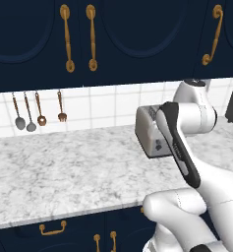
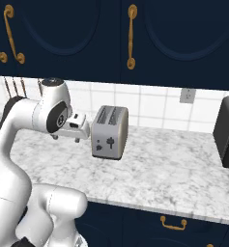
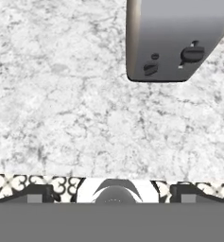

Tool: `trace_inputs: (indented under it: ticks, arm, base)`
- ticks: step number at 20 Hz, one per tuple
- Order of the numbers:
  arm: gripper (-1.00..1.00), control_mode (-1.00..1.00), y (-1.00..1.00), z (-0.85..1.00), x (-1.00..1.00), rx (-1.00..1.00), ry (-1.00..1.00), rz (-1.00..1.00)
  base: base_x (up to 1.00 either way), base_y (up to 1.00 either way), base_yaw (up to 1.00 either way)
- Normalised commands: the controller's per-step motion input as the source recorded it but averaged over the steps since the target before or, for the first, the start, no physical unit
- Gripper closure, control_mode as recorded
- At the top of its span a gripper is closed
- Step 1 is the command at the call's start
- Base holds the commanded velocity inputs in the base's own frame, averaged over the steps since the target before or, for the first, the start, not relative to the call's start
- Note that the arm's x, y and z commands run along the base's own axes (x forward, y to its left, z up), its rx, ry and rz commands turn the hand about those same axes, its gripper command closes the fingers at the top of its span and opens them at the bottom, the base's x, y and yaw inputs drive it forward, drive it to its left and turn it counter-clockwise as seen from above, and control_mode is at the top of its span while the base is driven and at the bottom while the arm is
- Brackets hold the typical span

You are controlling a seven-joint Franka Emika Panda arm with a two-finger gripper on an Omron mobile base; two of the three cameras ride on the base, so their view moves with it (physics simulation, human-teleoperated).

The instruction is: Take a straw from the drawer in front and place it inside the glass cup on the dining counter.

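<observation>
Gripper: in the hand view our gripper [image 3: 111, 196] looks straight down, its two dark fingertips [image 3: 35, 194] standing far apart at the bottom edge, spread wide with nothing between them. In the right base view the hand [image 2: 72, 126] hangs above the worktop just left of the toaster.

Drawer: we judge the target to be the navy front under the worktop edge with one curved brass handle [image 1: 52, 228], seen again in the right base view [image 2: 173, 223]. It is shut, so we cannot see the straw; we take it to lie inside.

Worktop: the grey-veined marble worktop [image 1: 64, 167] lies directly beneath the hand, bare in front of the toaster.

Toaster: a silver two-slot toaster [image 2: 109, 132] stands upright on the marble, its lever side facing us; in the hand view its lower face [image 3: 177, 40] sits at the top right.

Wall: white tiles with four hanging utensils [image 1: 38, 112], a socket [image 2: 186, 95], and a dark appliance [image 2: 228, 132] at the far right; navy cupboard doors with upright brass handles [image 1: 92, 37] above.

Step in hand: we judge nothing is begun beyond the start pose. To do it well we should bring the hand forward and down past the marble edge, clear of the toaster, turn the open fingers across the curved handle, close on its middle, and pull straight outward.

Glass cup and dining counter: we cannot place either from here.
</observation>
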Motion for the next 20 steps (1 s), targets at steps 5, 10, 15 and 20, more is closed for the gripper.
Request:
trace_inputs:
  ticks: [5, 10, 15, 20]
  arm:
    - [-1.0, -1.0, 0.0, -0.3, -0.32, 0.0, 0.0, 0.0]
    - [-1.0, 1.0, 0.0, -0.11, -0.14, 0.0, 0.0, 0.0]
    - [-1.0, 1.0, 0.0, 0.0, 0.0, 0.0, 0.0, 0.0]
    - [-1.0, 1.0, 0.0, 0.0, 0.0, 0.0, 0.0, 0.0]
  base:
    - [0.0, 0.0, 0.0]
    - [-0.24, 0.0, 0.0]
    - [-0.37, 0.0, 0.0]
    - [-0.34, 0.0, 0.07]
